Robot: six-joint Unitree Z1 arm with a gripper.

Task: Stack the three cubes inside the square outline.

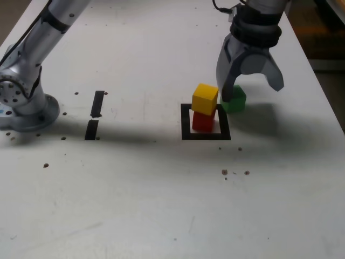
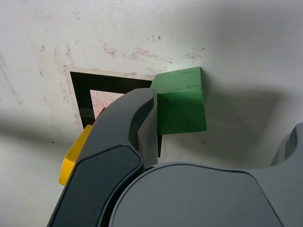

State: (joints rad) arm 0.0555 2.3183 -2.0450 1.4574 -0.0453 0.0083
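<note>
your hand (image 1: 249, 91) is hanging spread open, straddling the green cube (image 1: 234, 100) | green is sitting on the surface (image 1: 161, 205) just outside the square outline (image 1: 186, 121) | yellow cube (image 1: 205, 99) is resting on red cube (image 1: 202, 122) inside it

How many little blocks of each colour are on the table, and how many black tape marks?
Red blocks: 1
Yellow blocks: 1
Green blocks: 1
Black tape square outline: 1
Short black tape strips: 2
Total: 6
</note>
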